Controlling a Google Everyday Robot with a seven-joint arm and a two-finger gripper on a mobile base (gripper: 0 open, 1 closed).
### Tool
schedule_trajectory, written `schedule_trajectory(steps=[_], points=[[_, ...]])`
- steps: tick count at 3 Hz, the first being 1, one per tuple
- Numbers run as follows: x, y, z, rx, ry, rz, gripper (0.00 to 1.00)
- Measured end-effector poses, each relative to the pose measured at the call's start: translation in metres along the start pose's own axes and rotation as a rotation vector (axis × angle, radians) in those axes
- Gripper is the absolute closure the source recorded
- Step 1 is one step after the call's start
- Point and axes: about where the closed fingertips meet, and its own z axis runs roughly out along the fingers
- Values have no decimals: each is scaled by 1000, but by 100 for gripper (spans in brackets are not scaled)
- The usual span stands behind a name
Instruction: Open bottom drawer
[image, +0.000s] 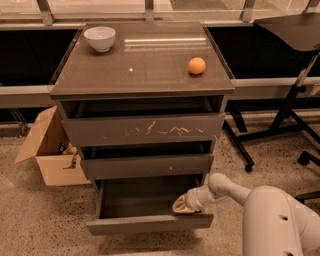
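Observation:
The bottom drawer (149, 223) of the dark grey cabinet is pulled well out, showing a plain grey box inside. Its slim front sits low, near the floor. My gripper (183, 205) is at the drawer's right end, just behind the top edge of the front, reaching in from the white arm (235, 191) at the lower right. The middle drawer (146, 165) and the scratched top drawer (145, 129) sit above it, pushed in.
A white bowl (99, 38) and an orange (197, 65) rest on the cabinet top (140, 65). An open cardboard box (47, 149) stands on the floor at the left. A black desk stand with wheeled legs (280, 125) is at the right.

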Motion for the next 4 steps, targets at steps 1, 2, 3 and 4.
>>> schedule_trajectory(steps=[1, 2, 3, 4], points=[[0, 0, 0, 0, 0, 0, 56], [0, 0, 0, 0, 0, 0, 25], [0, 0, 0, 0, 0, 0, 2], [-3, 7, 4, -41, -3, -4, 0]])
